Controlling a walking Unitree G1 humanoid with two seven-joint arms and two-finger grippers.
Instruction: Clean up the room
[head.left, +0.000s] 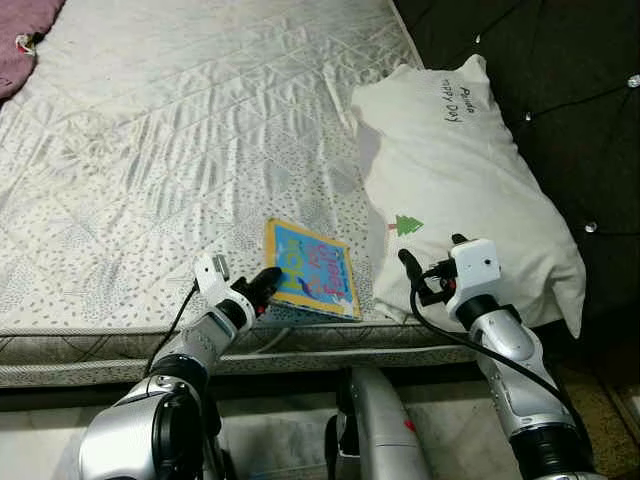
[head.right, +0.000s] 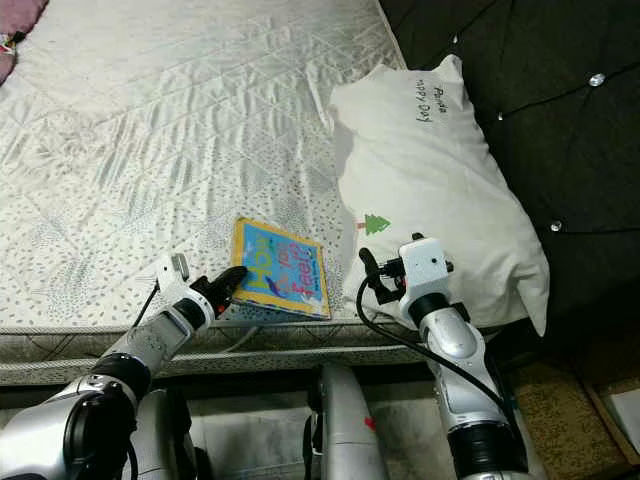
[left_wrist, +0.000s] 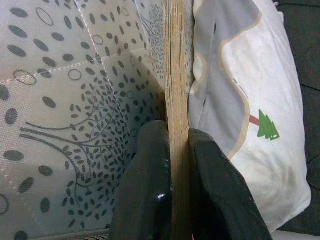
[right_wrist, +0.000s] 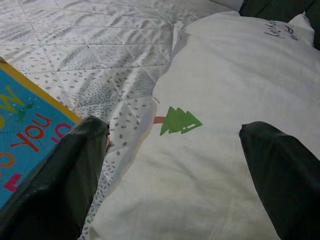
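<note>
Book (head.left: 312, 268), pillow (head.left: 460, 180) on mattress (head.left: 150, 150).

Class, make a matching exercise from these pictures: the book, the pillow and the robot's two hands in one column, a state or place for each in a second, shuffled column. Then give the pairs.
1. book
2. pillow
3. left hand
4. right hand

A. open, over the pillow's edge
B. white, with a green tree print
C. shut on the book's edge
D. blue cover, near the mattress edge

Pairs: 1-D, 2-B, 3-C, 4-A
</note>
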